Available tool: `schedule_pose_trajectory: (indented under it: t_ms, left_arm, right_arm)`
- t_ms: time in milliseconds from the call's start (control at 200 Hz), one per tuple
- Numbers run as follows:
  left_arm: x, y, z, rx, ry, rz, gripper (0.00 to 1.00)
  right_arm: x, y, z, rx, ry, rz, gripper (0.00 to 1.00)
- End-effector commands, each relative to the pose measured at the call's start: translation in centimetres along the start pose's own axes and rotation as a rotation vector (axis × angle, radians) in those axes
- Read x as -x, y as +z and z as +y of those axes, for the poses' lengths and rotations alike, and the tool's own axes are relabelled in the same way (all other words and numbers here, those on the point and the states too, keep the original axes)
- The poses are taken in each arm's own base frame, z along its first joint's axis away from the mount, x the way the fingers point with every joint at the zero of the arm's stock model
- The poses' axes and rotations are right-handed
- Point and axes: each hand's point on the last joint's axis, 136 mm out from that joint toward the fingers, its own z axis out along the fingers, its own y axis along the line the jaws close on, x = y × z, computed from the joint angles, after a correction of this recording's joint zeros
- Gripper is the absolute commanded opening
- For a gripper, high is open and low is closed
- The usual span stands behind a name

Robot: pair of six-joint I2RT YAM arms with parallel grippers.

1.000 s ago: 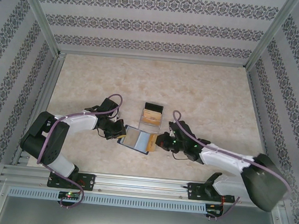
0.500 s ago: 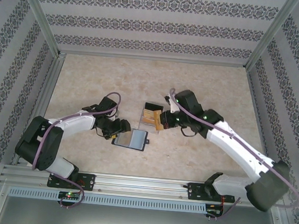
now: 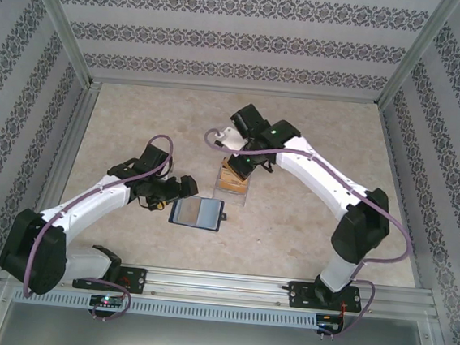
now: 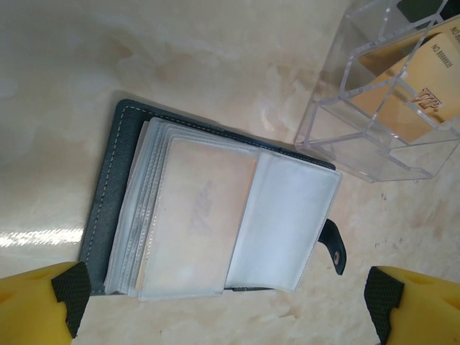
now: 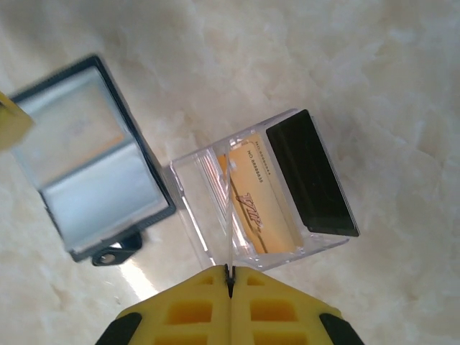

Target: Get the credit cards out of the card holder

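card holder (image 4: pixel 122 180) open on desk (image 4: pixel 72 72), beside clear stand (image 5: pixel 194 208) | I count tan cards (image 5: pixel 259 201), black card (image 5: pixel 310 172) out, in stand; pale card (image 4: pixel 205 215) in sleeve to go | left pincer (image 4: pixel 226 291) wide open, empty | right pincer (image 5: pixel 230 277) shut, card seen edge-on in it — over stand

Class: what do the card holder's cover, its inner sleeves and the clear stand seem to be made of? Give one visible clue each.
Card holder cover: probably leather or imitation, matte dark blue, pale stitching along its edge.
Inner sleeves: soft clear plastic, glossy, card showing through.
Clear stand: rigid acrylic-like plastic, transparent with bright edges.
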Motion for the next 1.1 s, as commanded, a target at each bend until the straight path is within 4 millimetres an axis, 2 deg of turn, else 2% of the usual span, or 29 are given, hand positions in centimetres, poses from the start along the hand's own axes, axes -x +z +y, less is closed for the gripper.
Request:
schedule_pose_trajectory:
  t_ms: [0, 165, 370, 764, 1094]
  left_arm:
    - [-0.3, -0.9, 1.2, 0.049, -0.023, -0.011, 0.99]
    - [-0.4, -1.2, 1.5, 0.053, -0.028, -0.020, 0.99]
    - [-0.4, -1.2, 1.6, 0.051, -0.031, -0.018, 1.00]
    - [-0.5, -0.9, 1.7, 0.049, -0.036, -0.010, 1.00]
    - [-0.6, -0.7, 1.7, 0.046, -0.038, -0.001, 1.00]
  right_arm:
    - [-0.8, 0.7, 0.2, -0.027, -0.187, 0.108, 0.00]
    - [-0.6, 2.7, 0.6, 0.002, -0.220, 0.140, 0.00]
    - [-1.1, 4.7, 0.0, -0.025, -0.240, 0.193, 0.00]
    - [-1.7, 5.6, -0.9, -0.022, -0.224, 0.203, 0.00]
    - [-2.4, 7.0, -1.0, 0.003, -0.219, 0.221, 0.00]
